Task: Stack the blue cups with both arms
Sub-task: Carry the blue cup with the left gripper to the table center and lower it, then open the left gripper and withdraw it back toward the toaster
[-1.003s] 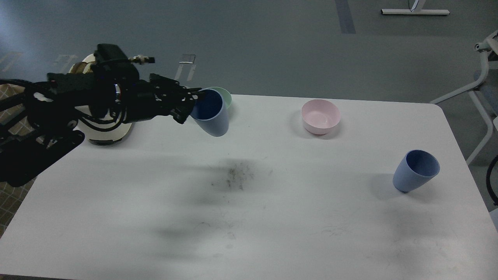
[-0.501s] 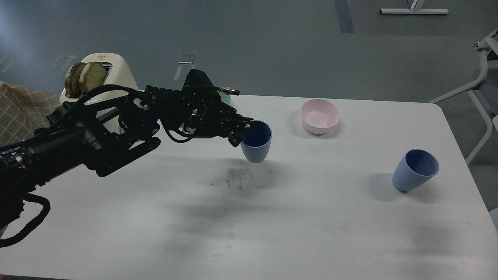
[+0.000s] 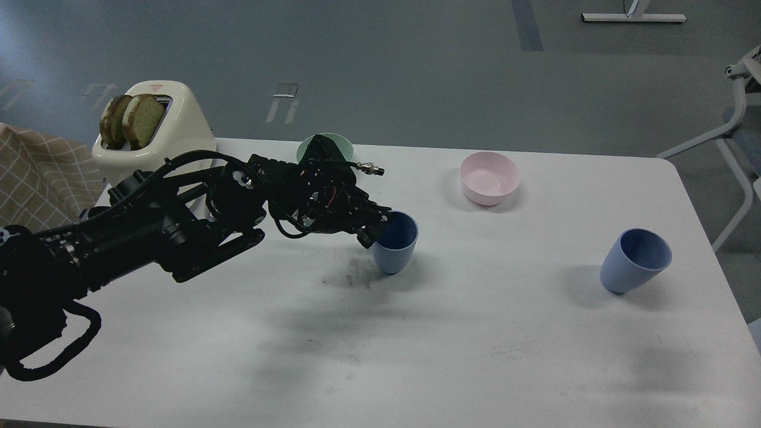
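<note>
I have my left gripper (image 3: 380, 229) with its fingers clamped on the rim of one matte periwinkle-blue plastic cup (image 3: 397, 245), base at the white tabletop (image 3: 416, 356), upright to receive its twin (image 3: 635, 260), which stands well apart to the right.

Two periwinkle-blue cups (image 3: 395, 241) (image 3: 635, 261) are showing against the white tabletop (image 3: 475, 356), alongside a pink bowl (image 3: 489, 177) and a mint-green bowl (image 3: 309, 145). The black arm (image 3: 178, 226) is contrasting with a cream toaster (image 3: 163, 134), and a beige checked cloth (image 3: 41, 178) is lying at the left.

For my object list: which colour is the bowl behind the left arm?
Mint green, seen in the head view.
</note>
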You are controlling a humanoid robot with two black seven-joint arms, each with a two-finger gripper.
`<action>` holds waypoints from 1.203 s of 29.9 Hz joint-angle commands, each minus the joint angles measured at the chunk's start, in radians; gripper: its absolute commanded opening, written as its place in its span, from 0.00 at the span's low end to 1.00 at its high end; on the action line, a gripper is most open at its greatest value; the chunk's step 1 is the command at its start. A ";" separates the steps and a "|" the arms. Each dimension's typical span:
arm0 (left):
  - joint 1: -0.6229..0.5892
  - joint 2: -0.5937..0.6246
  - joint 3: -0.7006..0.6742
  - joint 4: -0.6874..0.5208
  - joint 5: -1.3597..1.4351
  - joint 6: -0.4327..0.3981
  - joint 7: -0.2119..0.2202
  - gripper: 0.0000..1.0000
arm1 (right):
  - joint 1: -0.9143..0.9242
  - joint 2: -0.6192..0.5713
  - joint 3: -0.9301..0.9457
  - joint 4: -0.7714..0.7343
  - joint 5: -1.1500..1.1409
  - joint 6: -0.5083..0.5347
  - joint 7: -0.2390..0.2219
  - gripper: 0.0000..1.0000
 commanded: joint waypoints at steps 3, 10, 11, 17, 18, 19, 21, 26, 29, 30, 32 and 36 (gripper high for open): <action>-0.005 0.004 -0.001 0.000 -0.003 0.000 0.000 0.00 | 0.002 0.000 0.000 -0.001 0.000 0.000 0.000 1.00; 0.001 0.012 -0.002 0.000 -0.013 0.001 0.000 0.16 | 0.000 0.000 -0.002 -0.001 0.000 0.000 0.000 1.00; 0.001 0.012 -0.002 0.000 -0.013 0.003 0.000 0.27 | 0.000 0.000 -0.002 -0.001 0.000 0.000 0.000 1.00; 0.001 0.018 -0.025 -0.001 -0.052 0.023 -0.005 0.51 | 0.000 -0.001 -0.002 -0.001 0.000 0.000 0.000 1.00; -0.001 0.018 -0.033 -0.001 -0.060 0.032 -0.005 0.53 | 0.000 -0.001 -0.002 -0.001 0.000 0.000 0.000 1.00; -0.004 0.021 -0.060 -0.001 -0.077 0.050 -0.005 0.61 | 0.000 -0.001 -0.002 -0.001 0.000 0.000 0.000 1.00; -0.004 0.033 -0.125 -0.001 -0.120 0.084 -0.006 0.81 | -0.002 -0.009 -0.002 -0.001 0.000 0.000 0.000 1.00; 0.002 0.087 -0.272 -0.001 -0.400 0.107 -0.015 0.97 | 0.005 -0.034 -0.009 0.002 -0.002 0.000 -0.002 1.00; 0.034 0.130 -0.392 -0.003 -0.685 0.110 -0.025 0.97 | 0.020 -0.053 -0.011 0.018 -0.003 0.000 -0.002 1.00; 0.066 0.142 -0.459 -0.004 -0.797 0.110 -0.050 0.97 | 0.020 -0.073 -0.012 0.034 -0.008 0.000 0.000 1.00; 0.105 0.145 -0.534 -0.007 -0.903 0.109 -0.090 0.98 | 0.015 -0.104 -0.015 0.051 -0.012 0.000 0.000 1.00; 0.229 0.153 -0.761 -0.007 -1.162 0.087 -0.116 0.98 | 0.021 -0.150 -0.077 0.090 -0.028 0.000 0.000 1.00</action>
